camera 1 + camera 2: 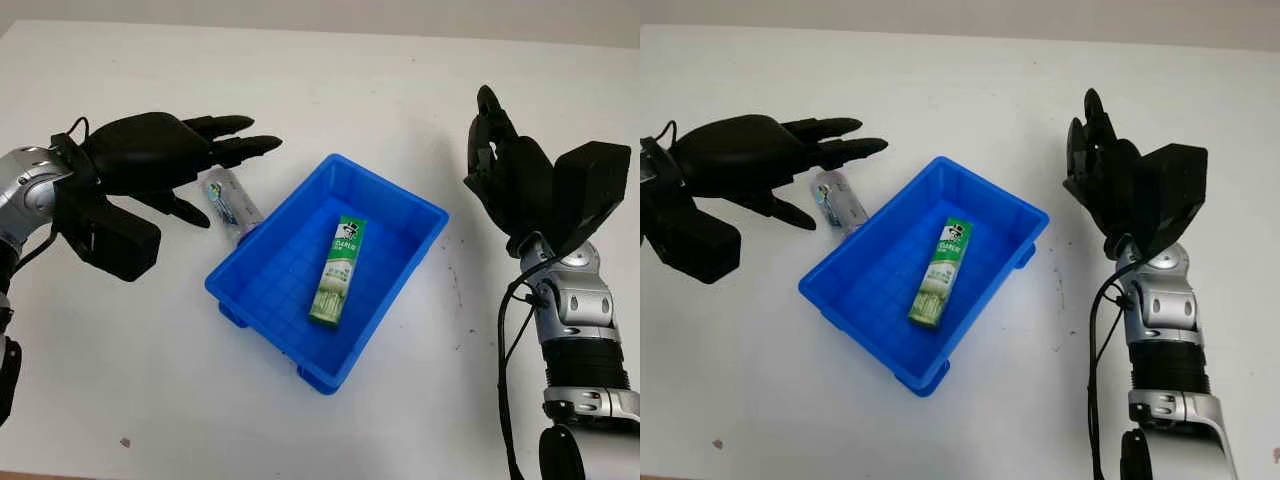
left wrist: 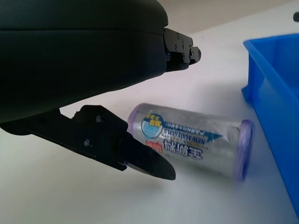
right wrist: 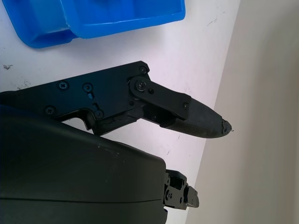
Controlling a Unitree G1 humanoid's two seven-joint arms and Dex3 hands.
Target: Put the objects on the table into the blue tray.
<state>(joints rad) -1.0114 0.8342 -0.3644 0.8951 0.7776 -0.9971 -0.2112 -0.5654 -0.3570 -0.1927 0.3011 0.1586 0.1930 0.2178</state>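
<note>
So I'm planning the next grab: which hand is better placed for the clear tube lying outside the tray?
Left. The left hand is open right above the clear tube, which lies beside the blue tray. The right hand is open across the tray, far from it.

A white table [image 1: 330, 60] carried everything in the scene, its far edge meeting a grey wall. A blue tray [image 1: 262, 283] sat directly on the table near the middle, turned at an angle so one corner pointed toward the far side and another toward the near side. Just beside the tray's left wall, a clear plastic tube [image 1: 228, 205] with a printed blue-and-white label lay on its side on the tabletop, its near end close against the tray's rim. The surface showed a few small dark specks and scuffs to the right of the tray, and one small crumb near the near-left edge.
</note>
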